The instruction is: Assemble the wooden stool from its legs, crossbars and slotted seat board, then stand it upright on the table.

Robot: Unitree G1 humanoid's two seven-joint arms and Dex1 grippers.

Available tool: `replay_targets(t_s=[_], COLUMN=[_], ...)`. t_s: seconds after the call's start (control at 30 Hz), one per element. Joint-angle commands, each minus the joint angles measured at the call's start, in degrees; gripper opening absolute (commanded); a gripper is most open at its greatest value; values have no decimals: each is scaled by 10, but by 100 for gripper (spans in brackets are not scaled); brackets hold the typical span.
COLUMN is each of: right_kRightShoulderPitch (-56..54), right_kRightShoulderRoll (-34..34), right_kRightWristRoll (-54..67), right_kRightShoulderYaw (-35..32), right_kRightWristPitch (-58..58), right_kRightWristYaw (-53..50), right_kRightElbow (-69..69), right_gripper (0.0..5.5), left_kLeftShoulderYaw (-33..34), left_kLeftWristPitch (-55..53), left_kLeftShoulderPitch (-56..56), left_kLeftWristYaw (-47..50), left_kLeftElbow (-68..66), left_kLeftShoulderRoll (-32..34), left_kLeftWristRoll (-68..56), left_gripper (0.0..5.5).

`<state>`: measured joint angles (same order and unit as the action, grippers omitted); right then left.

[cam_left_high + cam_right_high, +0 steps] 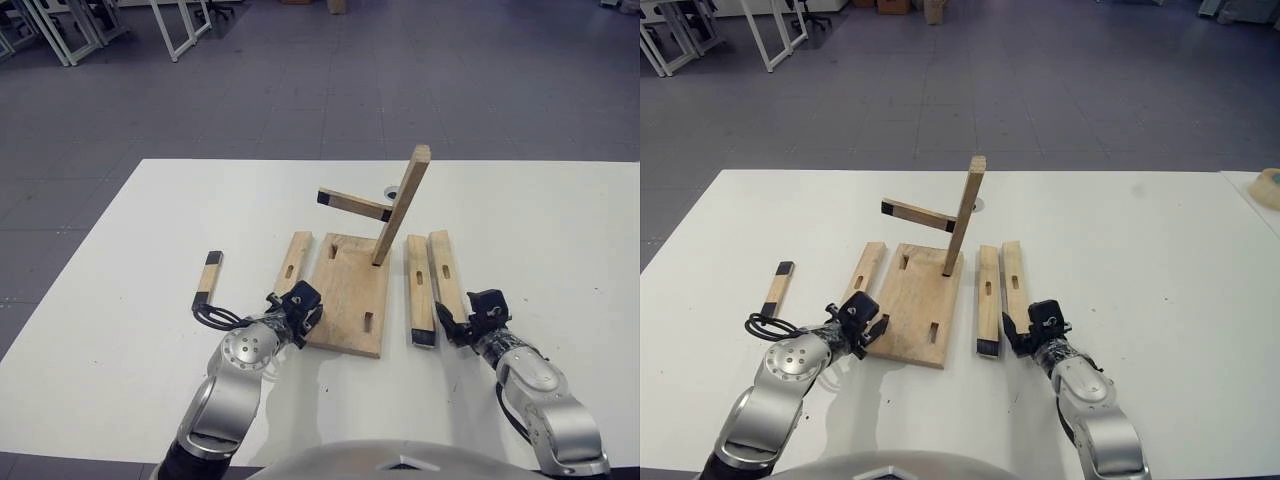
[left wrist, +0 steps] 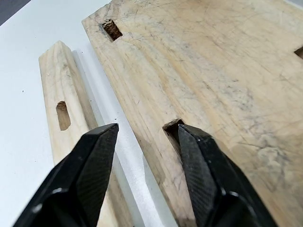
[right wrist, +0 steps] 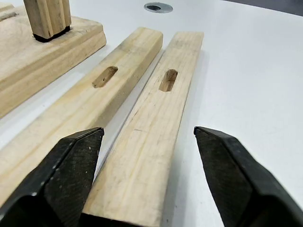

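Seat [image 1: 350,293] lies flat mid-surface [image 1: 560,230], with an upright leg [image 1: 401,205] tilted in its far right slot and a crossbar [image 1: 355,203] jutting left off that leg. I see a loose leg [image 1: 293,262] just beside the seat's left edge, an inner leg [image 1: 419,289] and outer leg [image 1: 446,275] side by side on its right, and a short bar [image 1: 207,279] well off left. Left pincer [image 2: 147,137] is spread at the seat's near left corner, one finger by the slot there and the other over the loose leg; right pincer [image 3: 147,137] is spread either side of the outer leg's near end, fingertips clear of the wood.
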<state>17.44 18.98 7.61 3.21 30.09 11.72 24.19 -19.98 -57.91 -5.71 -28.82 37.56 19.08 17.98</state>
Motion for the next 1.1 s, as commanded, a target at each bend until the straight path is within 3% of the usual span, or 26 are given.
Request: replay_targets(t_s=[0.03,0.17,0.4,0.6,0.8,1.0,1.1], right_kRightShoulderPitch=[6,7,-13,-83,-233,-357,-417], right_kRightShoulderRoll=[0,-20,-58,-71,-42,-26,-37], right_kRightWristRoll=[-19,-22,9,29,96,151,232], right_kRightShoulderYaw=[3,-5,-65,-130,-181,-185,-182], right_kRightWristPitch=[23,60,97,16,-32,-37,-4], right_kRightWristYaw=[-9,-34,-53,-59,1,47,97], right_kRightElbow=[-21,-2,-13,-45,-101,-114,-116], right_gripper=[352,352,209,205,205,205,205], left_kLeftShoulderYaw=[-12,-15,14,74,72,26,18], left_kLeftWristPitch=[-39,-71,-104,61,202,255,277], left_kLeftShoulderPitch=[37,92,139,55,1,8,36], left_kLeftWristYaw=[-10,0,27,32,-16,-71,-66], left_kLeftElbow=[4,9,35,-22,-138,-196,-202], left_kLeftShoulderRoll=[4,-14,-30,120,96,140,101], left_kLeftWristRoll=[-26,-51,-88,-61,-147,-138,-156], left_gripper=[234,234,234,234,234,234,234])
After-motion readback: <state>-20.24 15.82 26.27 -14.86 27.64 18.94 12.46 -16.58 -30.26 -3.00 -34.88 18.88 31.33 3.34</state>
